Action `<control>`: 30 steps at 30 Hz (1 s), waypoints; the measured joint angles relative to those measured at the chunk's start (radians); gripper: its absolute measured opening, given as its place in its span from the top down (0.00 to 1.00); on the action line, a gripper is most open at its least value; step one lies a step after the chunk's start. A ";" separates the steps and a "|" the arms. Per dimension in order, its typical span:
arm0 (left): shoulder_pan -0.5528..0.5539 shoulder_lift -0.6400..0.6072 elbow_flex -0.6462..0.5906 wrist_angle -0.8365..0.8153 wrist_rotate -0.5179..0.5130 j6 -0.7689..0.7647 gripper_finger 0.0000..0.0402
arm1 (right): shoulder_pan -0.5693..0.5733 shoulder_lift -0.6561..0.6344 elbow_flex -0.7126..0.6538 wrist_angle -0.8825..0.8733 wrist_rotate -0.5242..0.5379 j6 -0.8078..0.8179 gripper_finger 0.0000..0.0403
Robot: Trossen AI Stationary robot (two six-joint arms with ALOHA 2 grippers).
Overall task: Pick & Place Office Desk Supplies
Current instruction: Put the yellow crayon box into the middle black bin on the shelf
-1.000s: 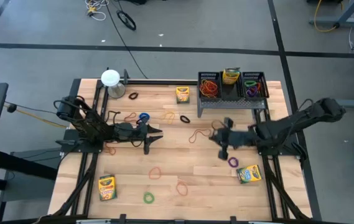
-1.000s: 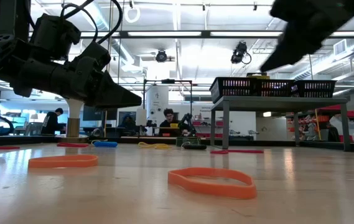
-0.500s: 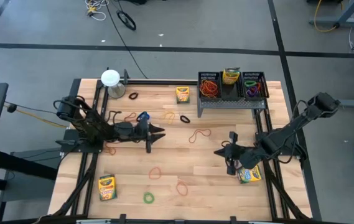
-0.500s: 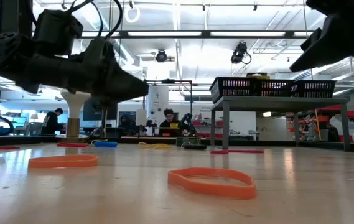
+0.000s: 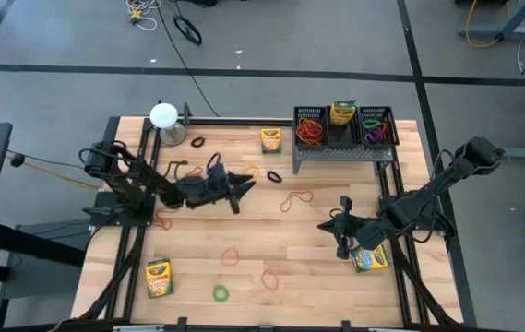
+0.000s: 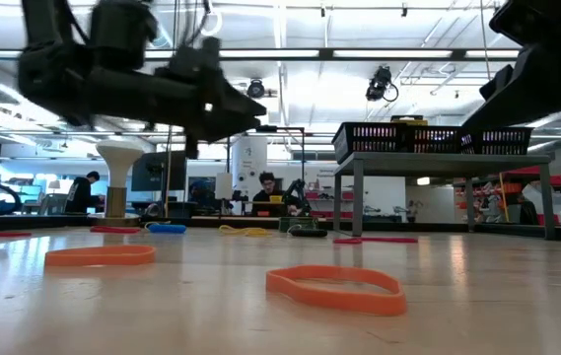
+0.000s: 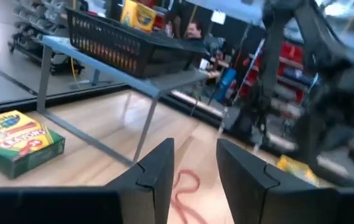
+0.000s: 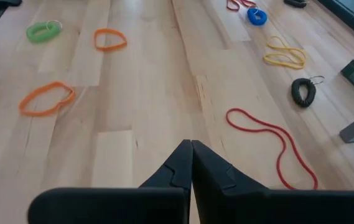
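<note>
Rubber bands and crayon boxes strewn flat on the table.
Red loop [image 5: 293,199] mid-table; crayon boxes [image 5: 158,276] lie near corners; orange band [image 5: 231,255] nearer front.

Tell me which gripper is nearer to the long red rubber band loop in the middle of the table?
Right. The left gripper hovers farther from the red loop, on its left. The right gripper is nearer, toward the table's front right.

Desk [image 5: 317,267]: light wood w/ plank lines. Rack [image 5: 343,148] is black mesh. Crayon box [image 7: 16,142] yellow & green. Bands: long red one [image 8: 269,144], yellow [image 8: 284,56], blue [image 8: 256,15], green [image 8: 42,30], 2 orange [image 8: 46,98] [image 8: 110,39], black coil [image 8: 302,91]. Lamp [image 5: 163,115] near desk's back left corner is white. Arms are dark.
</note>
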 joint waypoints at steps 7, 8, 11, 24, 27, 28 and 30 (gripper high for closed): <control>0.242 0.000 0.273 -0.651 0.303 -0.087 0.95 | -0.001 0.000 -0.001 0.015 0.014 -0.019 0.97; 0.271 0.001 0.319 -0.758 0.309 -0.069 0.97 | -0.001 0.000 -0.001 0.019 0.014 -0.020 0.97; 0.340 0.002 0.440 -0.954 0.309 0.010 0.99 | -0.001 0.000 -0.001 0.027 0.014 -0.028 0.97; 0.488 0.270 0.756 -1.184 0.506 0.179 0.99 | -0.001 0.000 -0.001 0.044 0.014 -0.054 0.97; 0.505 0.307 0.822 -1.245 0.507 0.179 0.99 | -0.001 0.000 -0.001 0.044 0.014 -0.060 0.97; 0.511 0.315 0.837 -1.271 0.505 0.179 0.99 | -0.001 0.000 -0.001 0.044 0.013 -0.063 0.97; 0.518 0.327 0.854 -1.316 0.497 0.179 0.99 | -0.001 0.000 -0.001 0.044 0.014 -0.068 0.97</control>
